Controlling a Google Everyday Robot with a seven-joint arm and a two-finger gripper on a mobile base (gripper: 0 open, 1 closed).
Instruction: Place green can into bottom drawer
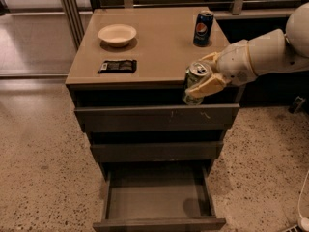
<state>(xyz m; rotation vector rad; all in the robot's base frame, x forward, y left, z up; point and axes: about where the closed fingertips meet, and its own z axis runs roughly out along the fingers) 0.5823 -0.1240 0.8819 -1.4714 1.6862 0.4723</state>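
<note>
1. Grab's done, I'd say: the gripper [205, 74] pinches the green can [191, 95], held in the air just past the cabinet [159, 47] front edge.
2. The bottom drawer [154, 200] sits open well below.
3. Left: lower it in, let go.

- Speckled beige stone floor [38, 168], seven o'clock
- Grey-brown three-drawer cabinet [159, 52], centre
- Metal-framed glass partition [72, 8], eleven o'clock
- Cream two-finger gripper [200, 77], three o'clock, clamped on slim green can [192, 96]
</note>
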